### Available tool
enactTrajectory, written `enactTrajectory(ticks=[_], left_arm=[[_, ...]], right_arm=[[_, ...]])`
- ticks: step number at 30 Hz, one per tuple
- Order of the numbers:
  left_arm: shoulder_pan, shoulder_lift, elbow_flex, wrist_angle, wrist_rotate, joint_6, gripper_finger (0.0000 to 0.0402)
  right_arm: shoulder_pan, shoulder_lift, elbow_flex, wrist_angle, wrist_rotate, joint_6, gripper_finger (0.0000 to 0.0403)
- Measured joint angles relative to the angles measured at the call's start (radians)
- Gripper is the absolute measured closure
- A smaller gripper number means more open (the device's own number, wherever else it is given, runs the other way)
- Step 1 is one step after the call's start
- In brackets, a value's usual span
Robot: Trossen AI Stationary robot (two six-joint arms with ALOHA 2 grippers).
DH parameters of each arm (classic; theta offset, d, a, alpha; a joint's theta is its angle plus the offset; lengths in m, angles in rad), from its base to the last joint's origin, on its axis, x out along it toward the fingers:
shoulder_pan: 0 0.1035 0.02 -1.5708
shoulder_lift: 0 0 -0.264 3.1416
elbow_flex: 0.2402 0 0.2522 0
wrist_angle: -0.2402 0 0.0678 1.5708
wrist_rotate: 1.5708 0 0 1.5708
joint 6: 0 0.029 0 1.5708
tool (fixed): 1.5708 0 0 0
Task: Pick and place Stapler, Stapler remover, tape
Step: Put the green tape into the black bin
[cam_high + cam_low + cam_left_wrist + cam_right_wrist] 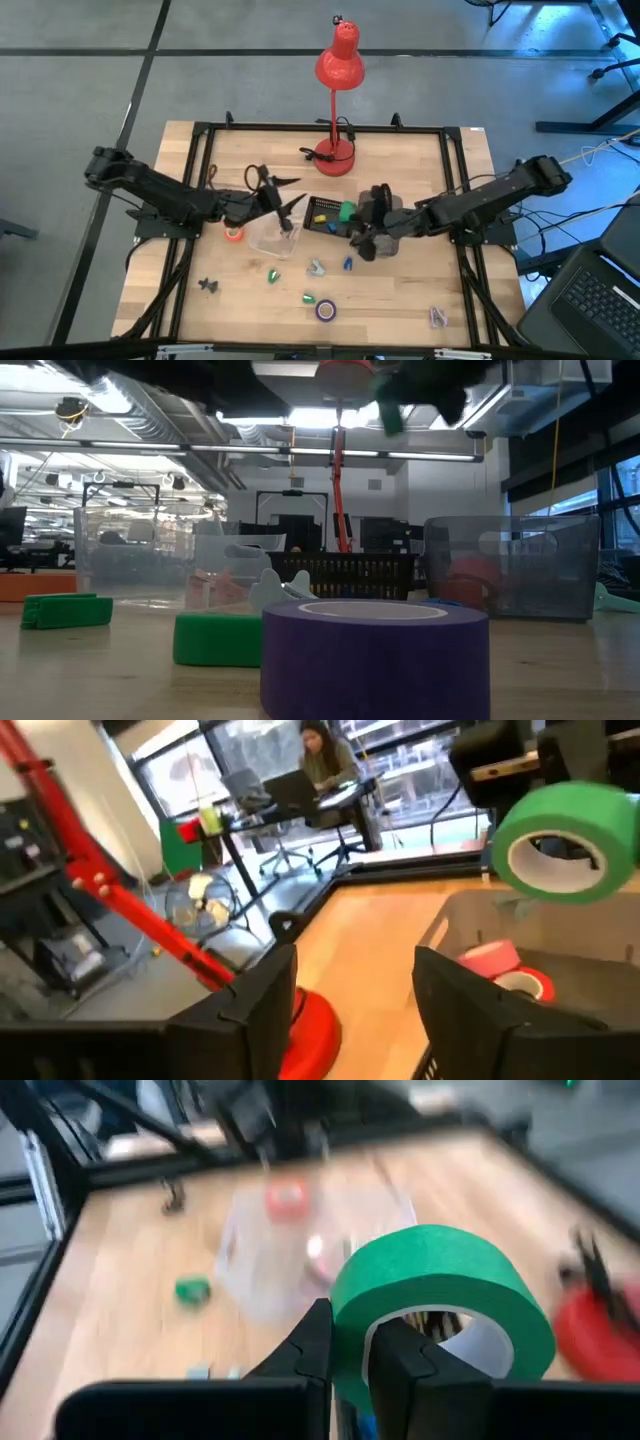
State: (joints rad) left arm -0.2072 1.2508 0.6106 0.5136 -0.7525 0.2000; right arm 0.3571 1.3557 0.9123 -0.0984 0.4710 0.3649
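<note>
My right gripper [355,222] is shut on a green tape roll [346,211] and holds it in the air over the black basket [320,213] at mid table. The roll also shows in the right wrist view [440,1295] and the left wrist view [565,840]. My left gripper [280,197] is open and empty above the clear bin [272,236]. In the grey bin right of the basket lie a pink roll and an orange-red roll [505,970]. Another orange-red roll [233,233] lies flat left of the clear bin. A purple roll [326,310] lies flat near the front edge. My right gripper pinches the green roll's wall [350,1342], one finger [315,1350] outside the ring and the other [400,1365] in its hollow centre. The roll is lifted clear, its hole facing roughly sideways.
A red desk lamp [337,150] stands at the far middle. Small pieces lie on the near half: green ones [272,274], a grey one [316,267], a blue one [348,264], a dark one [207,287] and a pale one [437,317].
</note>
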Motion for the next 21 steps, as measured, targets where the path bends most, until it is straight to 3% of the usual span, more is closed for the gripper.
enactTrajectory(ticks=[3, 8, 21], left_arm=[[-0.01, -0.068, 0.0, -0.107, 0.02, -0.047, 0.0208], [-0.011, -0.108, 0.0, -0.141, 0.037, -0.069, 0.0212], [-0.011, -0.109, 0.0, -0.151, 0.047, -0.083, 0.021]], right_arm=[[0.007, -0.036, 0.0, -0.194, -0.09, 0.169, 0.0369], [0.01, -0.014, 0.0, -0.379, -0.242, 0.356, 0.0369], [-0.062, 0.164, 0.0, -0.504, -0.433, 0.435, 0.0369]])
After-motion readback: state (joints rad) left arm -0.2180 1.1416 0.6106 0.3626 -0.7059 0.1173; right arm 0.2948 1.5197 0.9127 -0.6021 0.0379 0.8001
